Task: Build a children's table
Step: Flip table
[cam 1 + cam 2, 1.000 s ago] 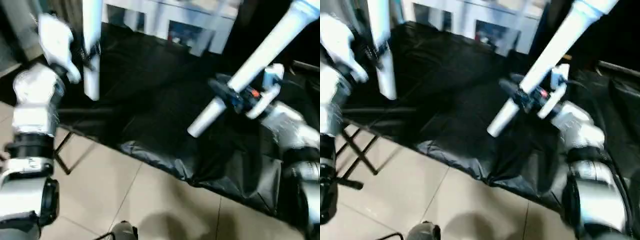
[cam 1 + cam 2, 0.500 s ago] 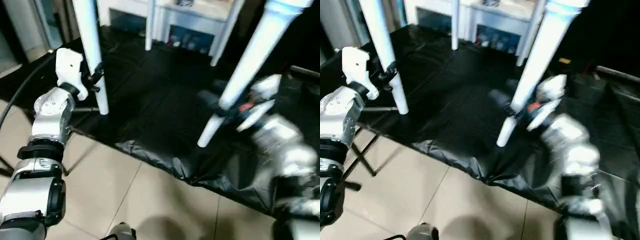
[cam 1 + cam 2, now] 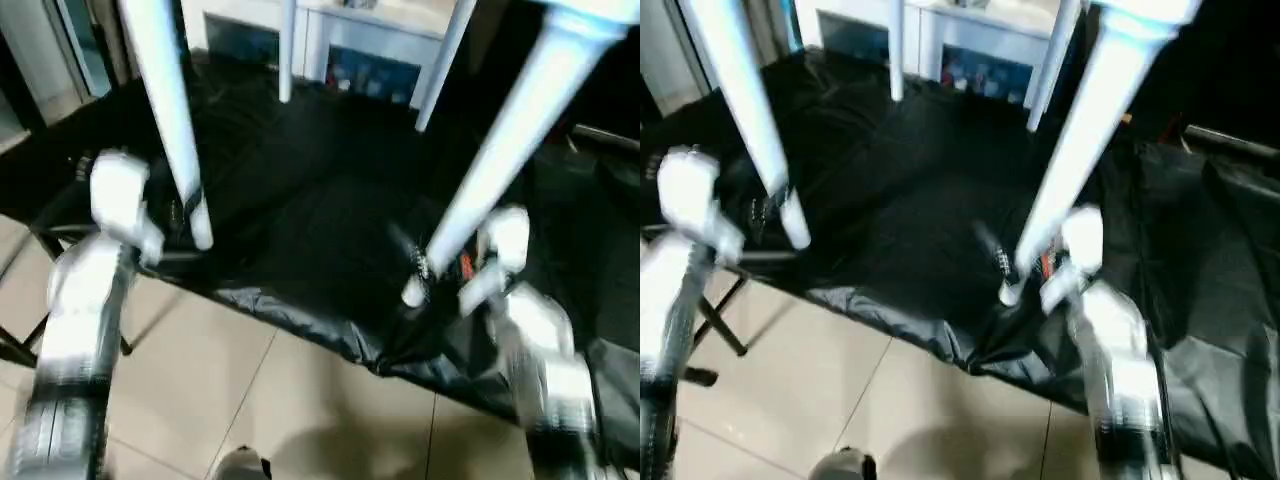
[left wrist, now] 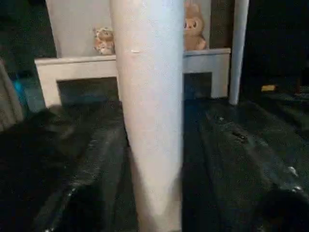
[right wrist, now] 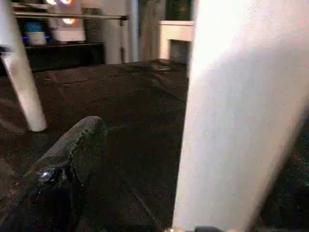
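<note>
Legs (image 3: 170,120) clamped in both claws

My two head eyes sit side by side and look forward and down at the black table (image 3: 300,200) — both see the same two legs, just shifted a bit. Each wrist camera is pressed up close to its own leg — left leg (image 4: 149,121), right leg (image 5: 241,111) — looking out across the table.
</note>
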